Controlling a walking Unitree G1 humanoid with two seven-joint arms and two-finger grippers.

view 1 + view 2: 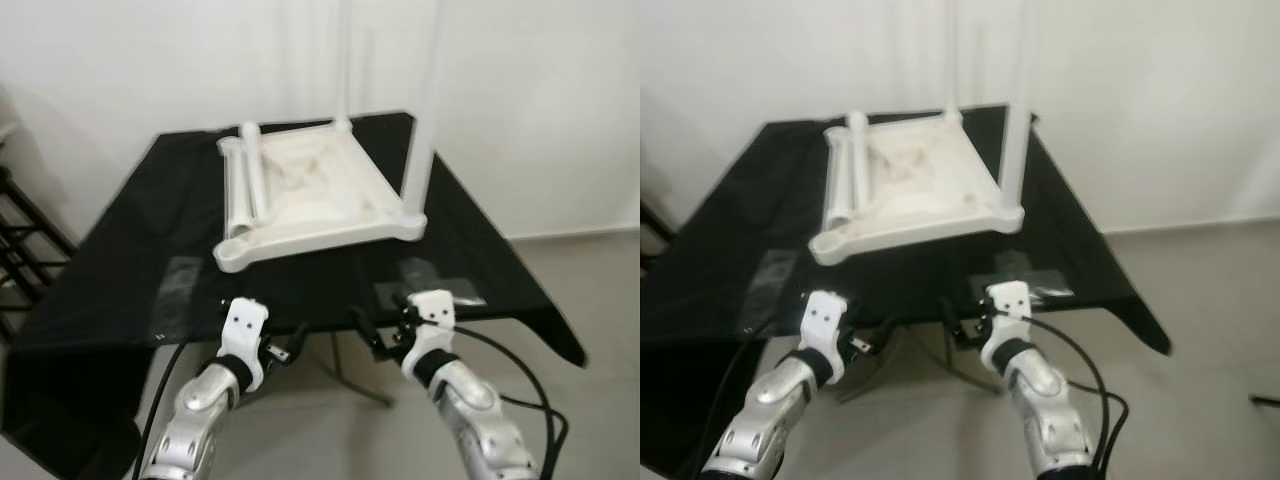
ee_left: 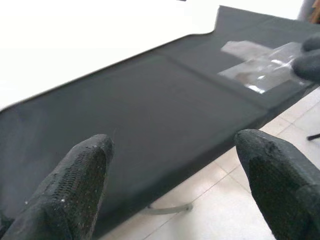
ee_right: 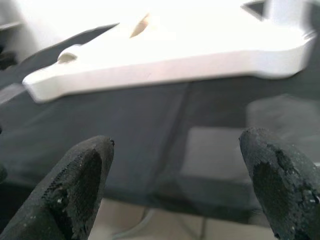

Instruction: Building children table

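Observation:
A white plastic children's table top (image 1: 318, 195) lies upside down on a table draped in black cloth (image 1: 130, 250). Two white legs stand upright in it, one at the far corner (image 1: 343, 60) and one at the near right corner (image 1: 422, 130). Two loose legs (image 1: 247, 180) lie along its left side. My left gripper (image 1: 287, 345) hovers open just off the black table's front edge, nothing between its fingers (image 2: 82, 185). My right gripper (image 1: 378, 335) is open beside it, facing the white top's near rim (image 3: 165, 65).
Clear tape patches (image 1: 440, 290) shine on the cloth near the front edge. A dark rack (image 1: 20, 240) stands at the left by the white wall. Grey tiled floor (image 1: 590, 280) lies to the right. Black cables (image 1: 520, 395) trail from my right arm.

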